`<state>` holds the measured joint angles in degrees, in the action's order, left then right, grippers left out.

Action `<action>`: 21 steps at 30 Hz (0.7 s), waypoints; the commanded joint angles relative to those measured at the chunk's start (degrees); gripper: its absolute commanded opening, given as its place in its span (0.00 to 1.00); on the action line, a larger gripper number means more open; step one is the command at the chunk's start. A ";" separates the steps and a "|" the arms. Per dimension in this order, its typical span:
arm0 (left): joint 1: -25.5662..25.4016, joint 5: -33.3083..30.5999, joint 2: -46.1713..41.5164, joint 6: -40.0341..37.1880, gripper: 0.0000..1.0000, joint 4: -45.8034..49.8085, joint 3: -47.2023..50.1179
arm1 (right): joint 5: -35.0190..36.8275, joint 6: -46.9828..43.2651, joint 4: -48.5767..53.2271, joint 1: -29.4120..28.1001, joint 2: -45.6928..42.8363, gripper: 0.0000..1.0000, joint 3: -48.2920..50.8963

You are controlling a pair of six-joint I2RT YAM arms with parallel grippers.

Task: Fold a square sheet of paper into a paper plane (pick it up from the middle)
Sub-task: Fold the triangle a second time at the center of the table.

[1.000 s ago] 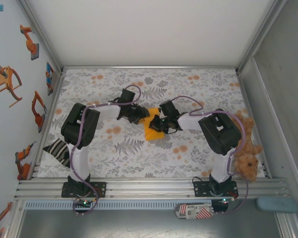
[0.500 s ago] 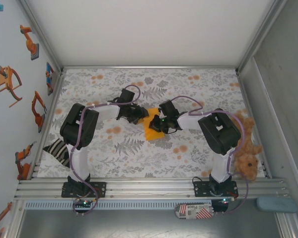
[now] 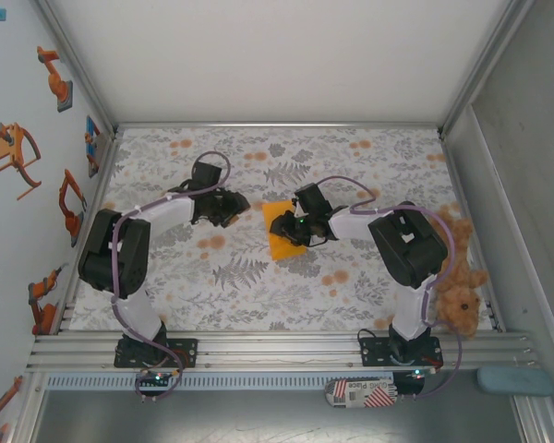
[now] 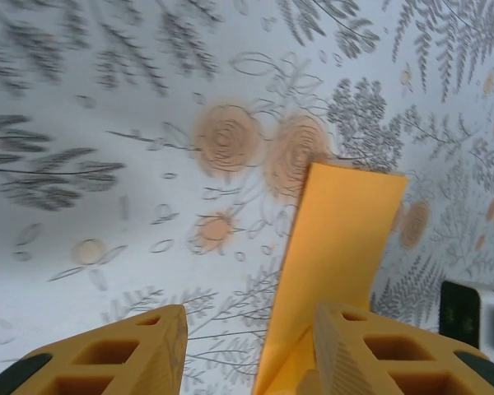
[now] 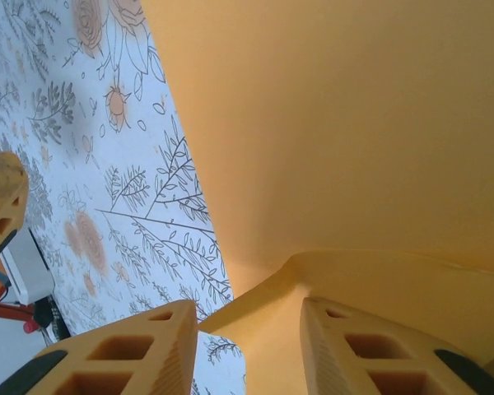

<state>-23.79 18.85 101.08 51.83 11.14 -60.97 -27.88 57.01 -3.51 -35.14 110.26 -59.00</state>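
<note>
One paper sheet beneath right gripper

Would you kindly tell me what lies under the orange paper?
The paper lies on the floral cloth, which shows around its free edges. The cloth directly beneath is covered, and the right gripper hides the paper's right edge in the top view.
</note>
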 commanded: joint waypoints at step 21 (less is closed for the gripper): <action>-8.25 6.21 0.87 1.03 0.19 -5.85 1.56 | 3.96 -3.23 6.27 -0.29 0.13 0.09 0.30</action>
<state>-30.83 23.83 100.40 53.28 5.80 -58.11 -25.87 54.08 -0.43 -35.18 110.17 -58.98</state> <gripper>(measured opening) 0.197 0.106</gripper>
